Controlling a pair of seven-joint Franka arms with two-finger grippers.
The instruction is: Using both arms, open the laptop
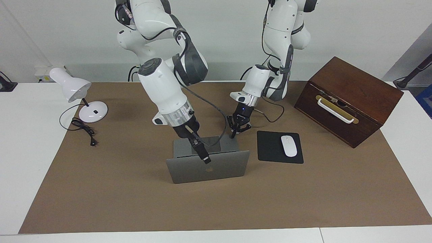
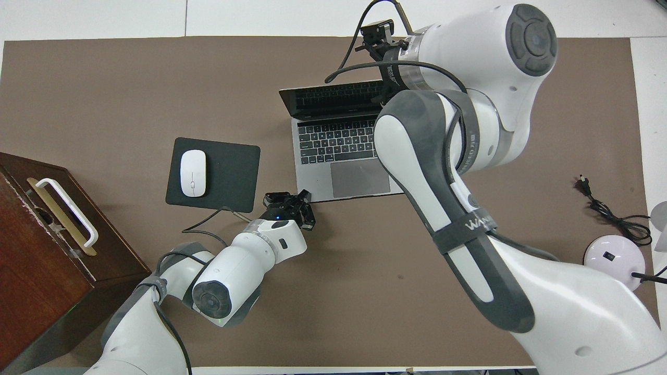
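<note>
The thin silver laptop [image 1: 207, 165] stands open on the brown mat, beside the flat black mouse pad [image 1: 279, 147]. My right gripper [image 1: 205, 158] is at its lid's top edge; I cannot tell its grip. My left gripper [image 1: 238, 130], jaws spread, presses its corner.

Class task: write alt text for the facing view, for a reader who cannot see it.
An open laptop sits mid-table on a brown mat, lid raised; the right gripper is at the lid's top edge, and the left gripper is at the base's corner nearest the robots. A mouse pad lies beside the laptop.
</note>
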